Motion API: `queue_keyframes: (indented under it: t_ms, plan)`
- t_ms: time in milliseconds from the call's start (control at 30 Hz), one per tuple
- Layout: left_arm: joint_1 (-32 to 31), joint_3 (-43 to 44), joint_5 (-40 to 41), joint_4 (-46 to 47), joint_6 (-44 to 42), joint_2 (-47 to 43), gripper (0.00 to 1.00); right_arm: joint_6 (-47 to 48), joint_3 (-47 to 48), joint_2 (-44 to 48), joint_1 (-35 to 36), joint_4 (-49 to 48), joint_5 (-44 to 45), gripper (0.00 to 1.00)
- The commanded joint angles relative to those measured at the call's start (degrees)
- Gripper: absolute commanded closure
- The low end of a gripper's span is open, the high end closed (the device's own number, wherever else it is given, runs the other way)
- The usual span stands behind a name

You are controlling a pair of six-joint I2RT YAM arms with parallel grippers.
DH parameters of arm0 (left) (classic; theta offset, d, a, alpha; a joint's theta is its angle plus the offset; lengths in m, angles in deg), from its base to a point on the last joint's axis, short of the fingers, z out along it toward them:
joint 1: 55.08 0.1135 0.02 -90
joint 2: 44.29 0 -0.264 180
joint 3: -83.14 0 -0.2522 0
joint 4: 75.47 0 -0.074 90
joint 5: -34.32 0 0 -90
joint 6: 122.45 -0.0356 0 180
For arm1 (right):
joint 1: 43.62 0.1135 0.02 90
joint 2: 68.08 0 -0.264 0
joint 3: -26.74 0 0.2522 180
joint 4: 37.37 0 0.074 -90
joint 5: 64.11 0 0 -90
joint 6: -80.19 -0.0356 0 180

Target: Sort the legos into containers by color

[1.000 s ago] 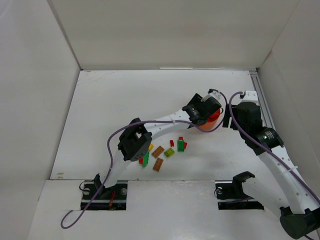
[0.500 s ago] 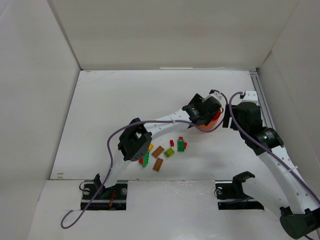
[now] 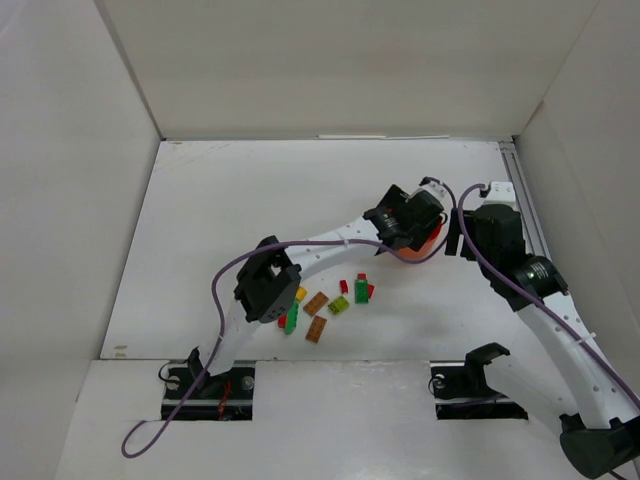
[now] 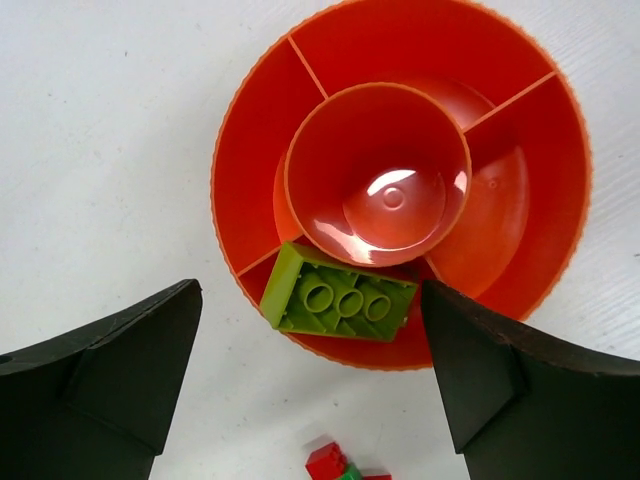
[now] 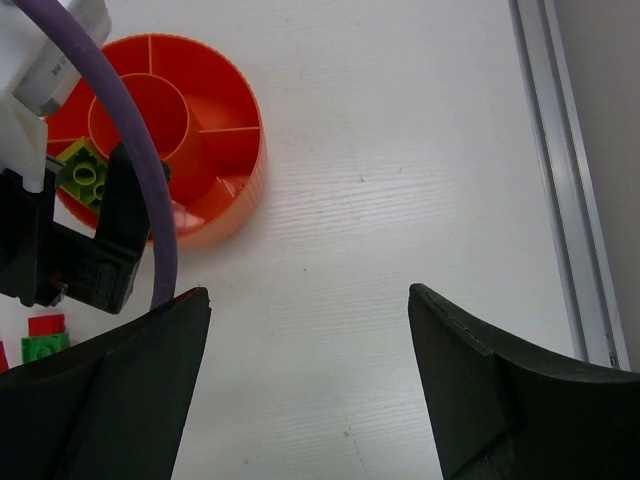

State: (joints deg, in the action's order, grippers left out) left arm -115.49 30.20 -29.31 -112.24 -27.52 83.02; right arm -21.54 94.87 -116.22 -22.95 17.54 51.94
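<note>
Room: plain white walls close in the left, far and right sides.
Surface: white and flat, with a pale metal rail along its right edge.
Bowl: a round orange-red bowl stands right of centre, midway between near and far. It has a round middle cup and an outer ring split by ribs into compartments.
Left jaws: spread wide and released, holding nothing, hanging right above the bowl. Their dark tips frame the bowl's near rim, one on each side, and touch neither bowl nor brick.
Lime brick: it lies tilted in an outer compartment on the side nearest the left jaws, resting against the middle cup, its face with three rings turned up.
Right jaws: spread wide and grasping nothing, over bare surface just right of the bowl.
Cable: a purple cable from the left arm crosses in front of the bowl in the right wrist view.
Loose legos: a scatter of green, red, brown, lime and yellow bricks lies near and left of the bowl, close to the near edge.
Open room: broad white surface runs from the bowl to the far wall and to the left wall; a narrower strip separates the bowl from the rail.
</note>
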Motion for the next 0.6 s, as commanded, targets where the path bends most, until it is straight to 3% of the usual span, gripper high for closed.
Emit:
queue_keyframes:
  t_ms: [0,133,267,367,400,533,567]
  plan:
    - [-0.59,1.85,-1.41,0.50,2.09,-8.38,0.11,0.74,-0.14,1.56,-0.19,-2.30,-1.08,0.15]
    - [1.95,-5.26,-3.16,0.50,6.65,-15.84,0.08,1.27,-0.14,2.69,-0.19,-2.91,-1.61,0.15]
    - [6.43,-17.91,-9.31,4.98,11.23,-30.13,0.00,2.58,-0.75,2.70,-0.19,-4.31,-3.62,0.15]
    - [7.84,-27.75,-9.32,6.31,14.39,-37.37,0.00,5.99,-0.76,2.70,-0.19,-7.38,-9.41,0.15]
    - [9.32,-29.78,-8.36,5.26,18.32,-41.48,0.00,7.41,-1.28,2.00,-0.19,-8.44,-15.26,0.15]
    - [13.27,-44.77,-8.96,1.39,27.22,-52.14,0.00,10.14,-2.33,-1.60,8.49,-11.78,-18.76,0.15]
    - [14.08,-47.79,-8.97,0.77,30.98,-54.51,0.00,10.14,-2.34,-2.91,15.47,-12.31,-17.53,0.15]
